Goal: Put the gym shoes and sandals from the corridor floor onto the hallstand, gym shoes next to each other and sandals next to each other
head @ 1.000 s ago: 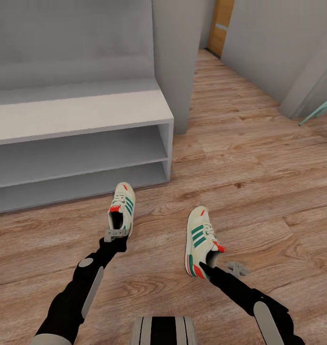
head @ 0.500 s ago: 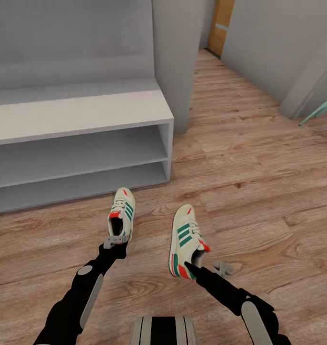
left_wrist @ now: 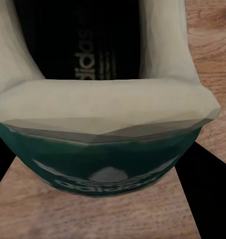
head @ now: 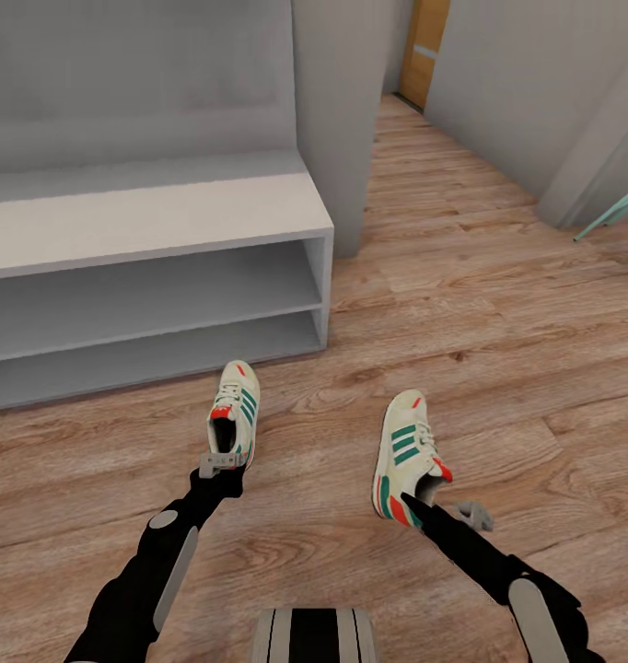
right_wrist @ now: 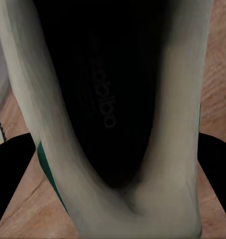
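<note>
Rightward went the right tool, pinching one of two gym shoes; left tool pinches the other.

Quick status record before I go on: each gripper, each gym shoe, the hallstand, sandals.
left gripper: at the heel of the left gym shoe; the left wrist view looks straight at that heel; jaw state not readable
right gripper: at the heel of the right gym shoe; jaw state not readable
shoe contact with corridor floor: cannot tell whether either shoe is lifted
hallstand: ahead and to the left; bench top and both open tiers hold no shoes in the part in view
sandals: not located in these pictures
</note>
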You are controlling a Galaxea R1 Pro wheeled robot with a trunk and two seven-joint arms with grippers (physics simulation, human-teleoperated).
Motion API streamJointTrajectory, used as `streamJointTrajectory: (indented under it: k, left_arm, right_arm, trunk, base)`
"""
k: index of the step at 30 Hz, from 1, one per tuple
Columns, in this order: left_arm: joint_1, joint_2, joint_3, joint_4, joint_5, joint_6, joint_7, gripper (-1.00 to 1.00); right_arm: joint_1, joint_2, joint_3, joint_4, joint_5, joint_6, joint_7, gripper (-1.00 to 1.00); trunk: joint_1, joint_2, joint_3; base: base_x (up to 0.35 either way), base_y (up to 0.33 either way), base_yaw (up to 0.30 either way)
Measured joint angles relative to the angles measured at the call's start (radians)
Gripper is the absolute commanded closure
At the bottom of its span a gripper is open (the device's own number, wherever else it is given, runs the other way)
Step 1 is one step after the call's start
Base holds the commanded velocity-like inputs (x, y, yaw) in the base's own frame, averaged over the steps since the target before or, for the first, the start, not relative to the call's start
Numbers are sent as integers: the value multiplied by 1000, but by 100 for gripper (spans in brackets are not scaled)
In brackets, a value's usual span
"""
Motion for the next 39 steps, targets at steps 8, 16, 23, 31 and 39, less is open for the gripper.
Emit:
streamJointTrajectory:
  k: [8,16,23,31,39]
  left_arm:
    - [0,0,0,0,0,0,0,100]
    - [0,0,-1,0,0,0,0,100]
    - [0,0,-1,-1,0,0,0,100]
    - [0,-1,-2,0,0,1,0,100]
    - [0,-1,-2,-1,0,1,0,100]
  right_arm:
    - [0,-73,-9,-1,-3,2,0,100]
    - [0,-164,-11,-2,-2,2,-2,100]
    - [-2,-241,-186,-2,4,2,-4,100]
    - [-5,-386,-259,-2,8,2,-130,100]
    - [-5,-464,-326,-1,12,3,-206,100]
  trunk:
    - [0,0,0]
    - [0,0,0]
    - [0,0,0]
    - [0,0,0]
    - [0,0,0]
  base:
    - [0,0,0]
    - [0,0,0]
    - [0,0,0]
    - [0,0,0]
    - [0,0,0]
